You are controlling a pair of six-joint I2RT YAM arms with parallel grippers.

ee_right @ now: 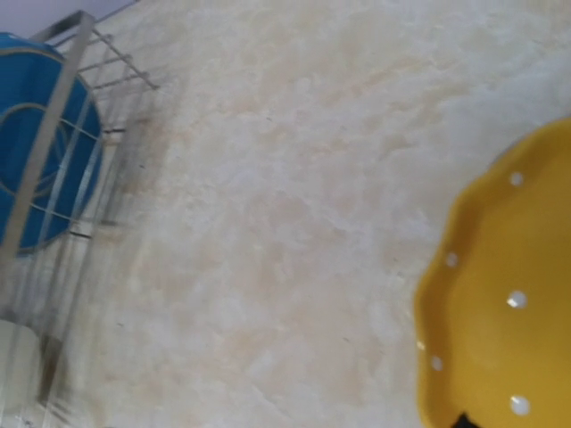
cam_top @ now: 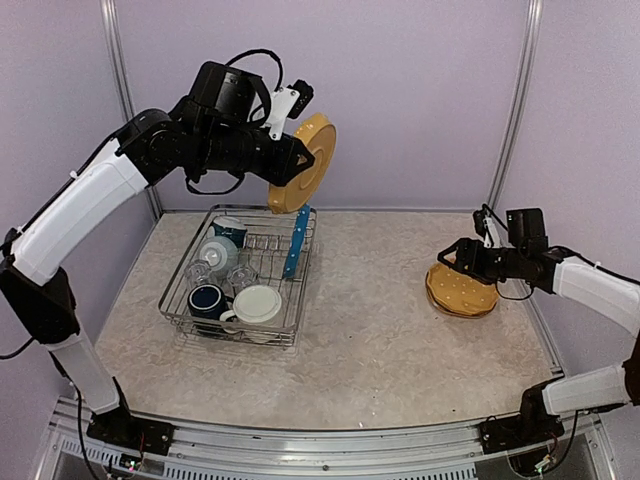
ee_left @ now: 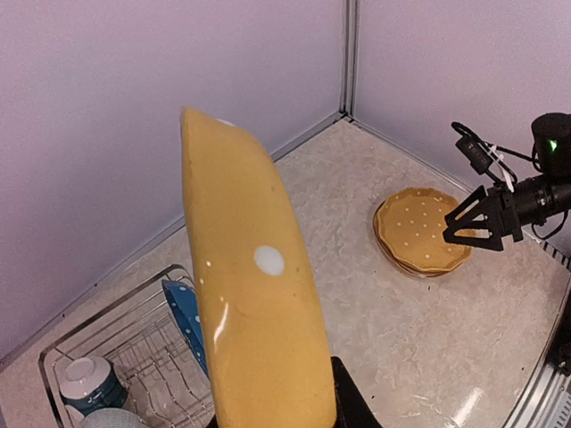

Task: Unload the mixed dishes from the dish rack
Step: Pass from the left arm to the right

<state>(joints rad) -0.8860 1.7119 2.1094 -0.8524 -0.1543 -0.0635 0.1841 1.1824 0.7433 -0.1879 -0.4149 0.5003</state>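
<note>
Yellow-orange and white-dotted, the plate point(cam_top: 312, 150) hangs in the air on edge, above the far right corner of the dish rack point(cam_top: 235, 338), pinched at its side rim by the left claw point(cam_top: 285, 172), which is clenched on it. It looks like glazed ceramic: stiff, fairly heavy for a rim pinch, slick and breakable, so the hold should probably sit deep over the rim and any tilt be made slowly.

On the right of the tabletop point(cam_top: 380, 330) lies a stack of matching yellow plates point(cam_top: 460, 290). The right claw point(ee_left: 459, 225) stands just beside its edge, jaws spread and holding nothing.

In the rack a blue dotted plate point(cam_top: 297, 240) stands upright in the prongs, best taken by its top rim. A navy mug point(cam_top: 207, 298) and clear glasses point(cam_top: 242, 275) also sit there; the glasses are the lightest and most fragile.
</note>
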